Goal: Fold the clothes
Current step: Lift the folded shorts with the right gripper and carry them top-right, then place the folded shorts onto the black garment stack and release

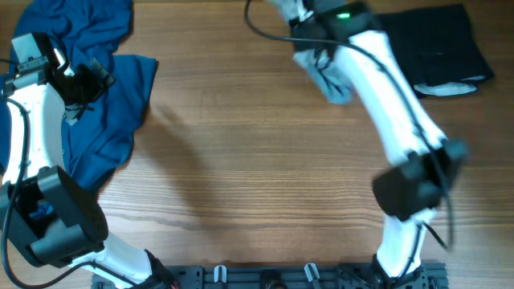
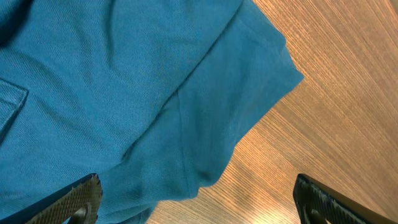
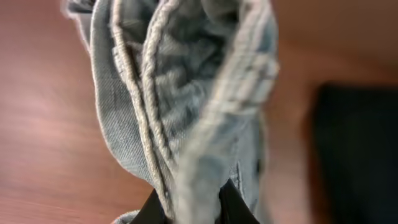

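Over the wooden table [image 1: 257,160], pale-blue washed denim pants [image 3: 186,93] are pinched by the right gripper [image 3: 193,210] (seemingly a carrying step); letting them go is needed next.

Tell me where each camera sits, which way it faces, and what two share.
Overhead: above the table, looking straight down; left arm and right arm show.
Left wrist: looks down past the open left gripper at the blue garment.
Right wrist: looks along the right gripper, shut on the denim pants.
Shared: overhead and right wrist both show those pants and the black garment.
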